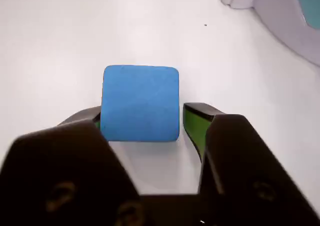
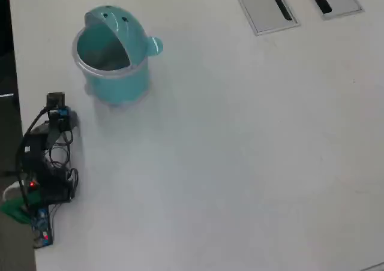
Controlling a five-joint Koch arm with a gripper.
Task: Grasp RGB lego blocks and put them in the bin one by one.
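**A:** One block is all we see: the blue block (image 1: 140,103), wrist view, sitting on the white table (image 1: 60,41) between the gripper (image 1: 145,121) fingers.

**B:** Jaws?

**A:** Apart. We see the green-lined finger (image 1: 194,123) just right of the blue block with a thin strip of table showing between them. The other finger's tip sits at the block's left edge; we can't tell if it touches. So not clamped.

**B:** Bin?

**A:** Wrist view: beyond the blue block, up and to the right, only the pale rim and a sliver of teal at the frame corner. Overhead view: the teal bin (image 2: 114,58) stands upright, hood on its far side, knob pointing right. Interior looks dark teal; we can't make out any contents.

**B:** Arm overhead?

**A:** The arm (image 2: 47,163) lies below and left of the bin, close to the table's left edge. We can't pick out the blue block from overhead. Two grey slotted panels (image 2: 264,4) sit well right of the bin at the top edge.
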